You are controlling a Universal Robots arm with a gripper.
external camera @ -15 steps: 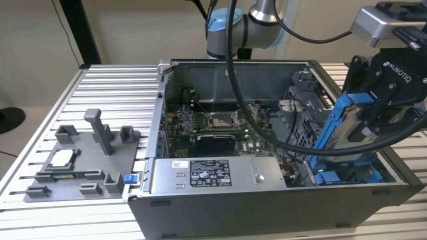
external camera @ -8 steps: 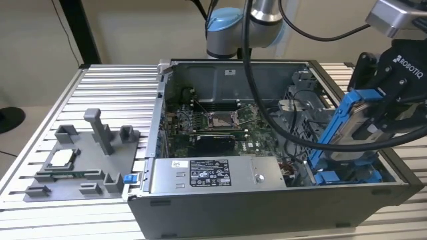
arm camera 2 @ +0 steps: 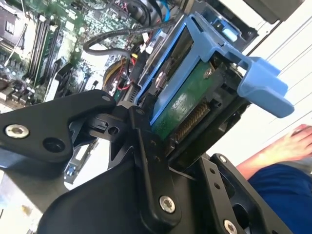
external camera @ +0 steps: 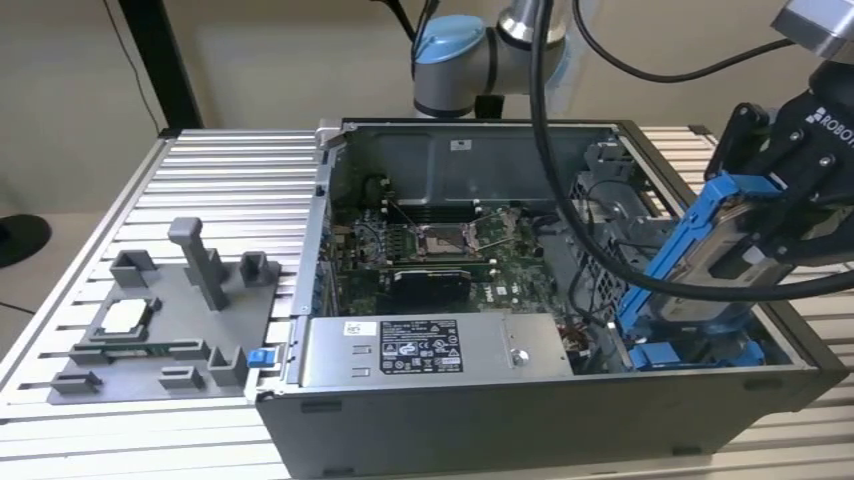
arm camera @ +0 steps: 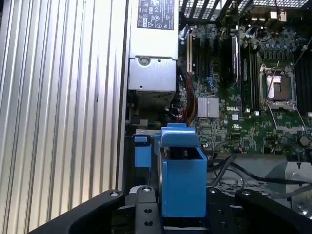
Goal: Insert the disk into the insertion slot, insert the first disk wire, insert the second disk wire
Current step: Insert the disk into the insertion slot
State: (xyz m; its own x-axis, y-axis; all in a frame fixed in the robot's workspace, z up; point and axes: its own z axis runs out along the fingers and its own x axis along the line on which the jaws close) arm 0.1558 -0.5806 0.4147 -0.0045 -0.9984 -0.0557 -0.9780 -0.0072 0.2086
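Blue-framed disk [external camera: 707, 245] clamped in claw [external camera: 767, 205] — tilted, lower end at insertion slot [external camera: 687, 352], PC case [external camera: 534, 425] open

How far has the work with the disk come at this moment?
Done: the gripper has picked up the disk, with its jaws closed on it. In hand: the disk hangs tilted over the insertion slot, at the exterior view's right of the open case. Its lower end is near the slot but not seated. Left: seating the disk and both wire insertions.
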